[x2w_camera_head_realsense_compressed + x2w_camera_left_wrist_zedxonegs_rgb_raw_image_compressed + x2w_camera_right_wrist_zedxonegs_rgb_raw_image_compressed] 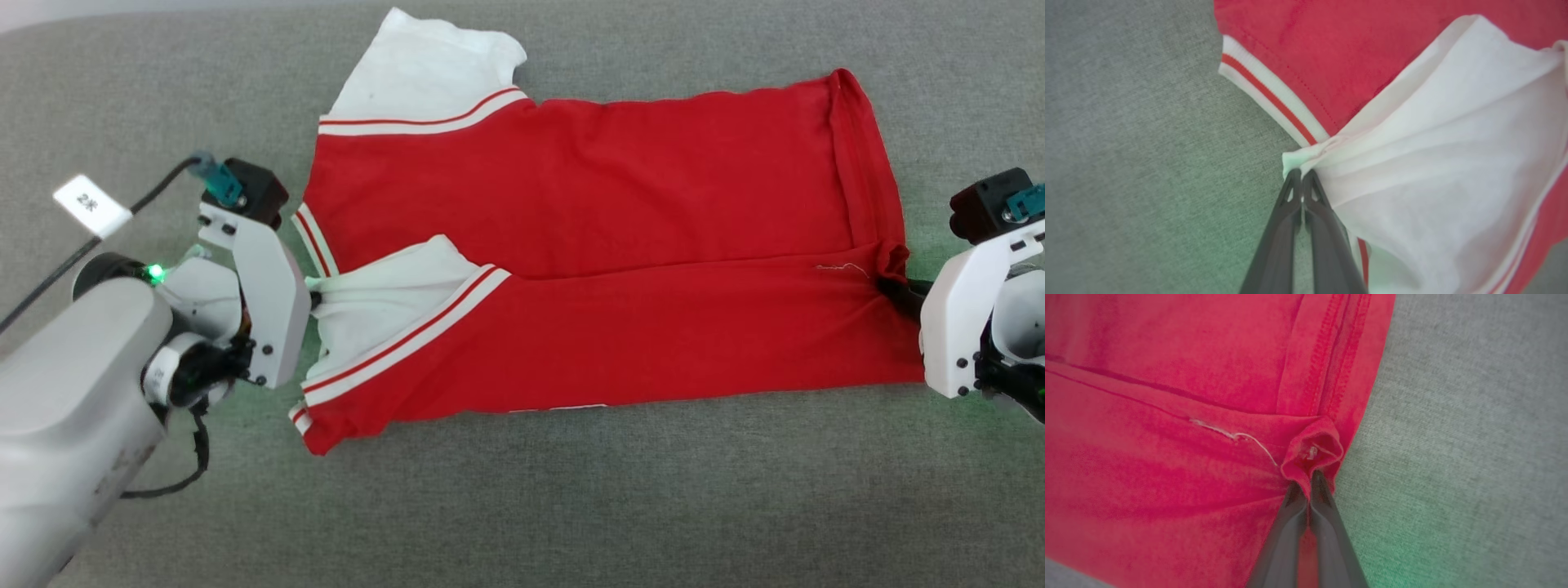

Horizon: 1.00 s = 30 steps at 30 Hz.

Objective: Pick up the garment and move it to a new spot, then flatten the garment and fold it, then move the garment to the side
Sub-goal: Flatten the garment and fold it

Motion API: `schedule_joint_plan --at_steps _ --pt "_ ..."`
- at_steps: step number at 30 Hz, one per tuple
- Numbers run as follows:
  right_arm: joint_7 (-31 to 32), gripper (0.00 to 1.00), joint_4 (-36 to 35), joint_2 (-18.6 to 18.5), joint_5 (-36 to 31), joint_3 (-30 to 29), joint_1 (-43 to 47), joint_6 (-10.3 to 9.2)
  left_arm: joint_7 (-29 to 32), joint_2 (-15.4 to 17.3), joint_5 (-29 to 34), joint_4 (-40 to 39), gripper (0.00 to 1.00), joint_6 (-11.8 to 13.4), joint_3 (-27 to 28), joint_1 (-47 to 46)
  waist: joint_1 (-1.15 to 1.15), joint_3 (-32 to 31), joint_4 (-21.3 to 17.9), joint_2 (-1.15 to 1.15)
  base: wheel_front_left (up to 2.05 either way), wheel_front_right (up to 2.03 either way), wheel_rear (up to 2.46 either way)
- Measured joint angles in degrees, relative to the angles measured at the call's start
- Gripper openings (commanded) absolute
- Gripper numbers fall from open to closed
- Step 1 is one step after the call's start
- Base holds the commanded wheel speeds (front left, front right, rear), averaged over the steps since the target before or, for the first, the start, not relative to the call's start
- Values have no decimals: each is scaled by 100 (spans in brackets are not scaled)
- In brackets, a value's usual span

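The garment (604, 245) lies half-folded at the centre of the grey fabric surface (571, 506). The left gripper (1301, 176), at 9 o'clock, has its fingers clenched on the white sleeve (1433, 163). The right gripper (1310, 479), at 3 o'clock, has its fingers clenched on the red hem corner (1314, 449).

The garment (604, 269) lies spread across the surface (571, 506), its near part folded up to the middle. The left gripper (314, 298) sits at its left edge, pinching the near sleeve (384, 298); the far sleeve (424, 73) lies flat behind. The right gripper (894, 290) pinches the hem (865, 163) at the right edge.
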Motion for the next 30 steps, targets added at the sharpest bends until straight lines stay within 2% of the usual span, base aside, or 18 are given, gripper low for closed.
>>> schedule_joint_plan --at_steps 7,8,10,12,13,14,15,16,17,24,30 --pt "133 0 194 -26 223 256 -237 0 94 -367 -275 648 0 -116 69 -124 0 16 8 0 0 0 0" --pt "154 0 226 -31 245 282 -273 0 94 -416 -310 721 4 -123 77 -138 0 16 10 0 0 0 0" --pt "158 0 286 -30 266 352 -327 0 94 -498 -369 854 29 -167 103 -186 0 11 13 0 0 0 0" --pt "178 0 359 -22 293 415 -394 0 93 -566 -405 962 49 -193 113 -213 0 -3 16 0 0 0 0" --pt "186 0 396 -16 302 438 -421 1 89 -593 -407 999 65 -193 121 -239 0 -15 19 0 0 0 0" --pt "203 7 434 -5 313 458 -441 0 67 -614 -407 1034 96 -193 124 -258 0 -32 23 0 0 0 0" --pt "230 27 476 3 335 480 -463 0 59 -636 -407 1073 100 -192 126 -277 0 -56 27 0 0 0 0" --pt "248 45 499 10 339 520 -483 0 73 -669 -430 1105 100 -182 141 -287 0 -83 31 0 0 0 0" --pt "252 100 513 9 331 567 -521 -1 104 -687 -446 1110 100 -182 133 -302 0 -114 36 0 0 0 0" --pt "263 100 619 21 332 722 -524 -4 87 -605 -364 1006 100 -163 85 -314 0 -439 90 0 0 0 0" --pt "-70 100 539 -60 277 576 -394 -3 101 -506 -350 610 100 -82 44 -191 0 -775 167 0 0 0 0"
